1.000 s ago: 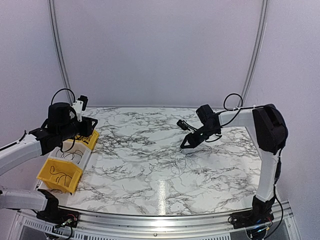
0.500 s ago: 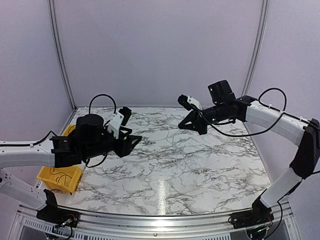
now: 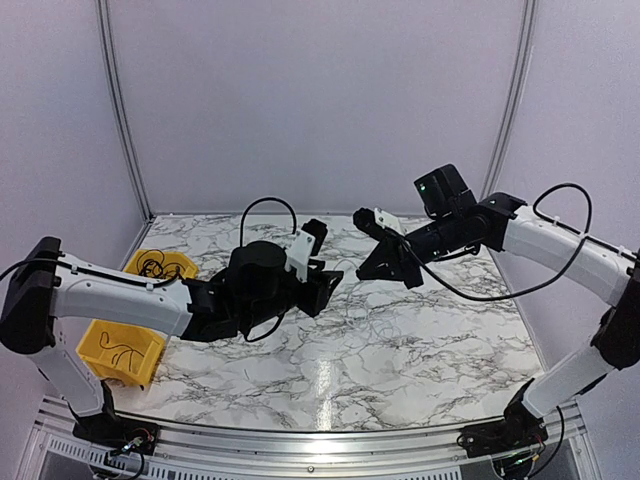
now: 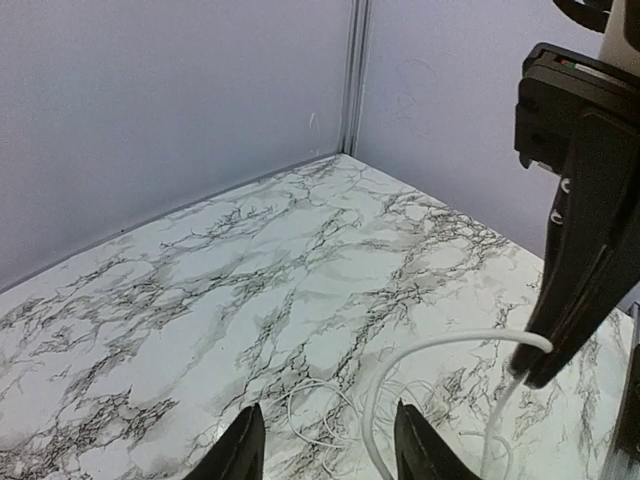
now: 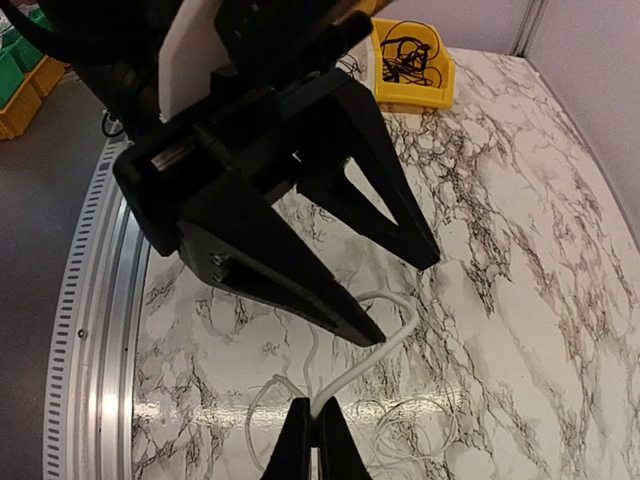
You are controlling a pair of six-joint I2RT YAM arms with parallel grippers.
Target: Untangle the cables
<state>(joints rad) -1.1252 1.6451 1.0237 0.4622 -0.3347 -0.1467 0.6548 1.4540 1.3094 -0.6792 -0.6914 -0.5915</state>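
A pale white cable (image 5: 392, 340) is pinched in my right gripper (image 5: 312, 436), which is shut on it above the table's middle (image 3: 372, 268). The cable arcs up in a loop and falls to thin pale coils on the marble (image 4: 325, 415). My left gripper (image 4: 325, 452) is open and empty, and it sits low and close, facing the right gripper (image 3: 325, 285). The loop (image 4: 420, 350) hangs just beyond its fingertips, between its spread fingers (image 5: 300, 270) in the right wrist view. Black cables lie in a yellow bin (image 5: 410, 62).
Two yellow bins stand at the table's left edge, one far (image 3: 160, 266) and one near (image 3: 118, 348), each with black wires inside. The marble table (image 3: 440, 340) ends at a metal rail in front. Pale walls close the back and sides.
My left arm has swung from the yellow bins to the table's middle. My right arm has risen, lifting the pale cable off the marble.
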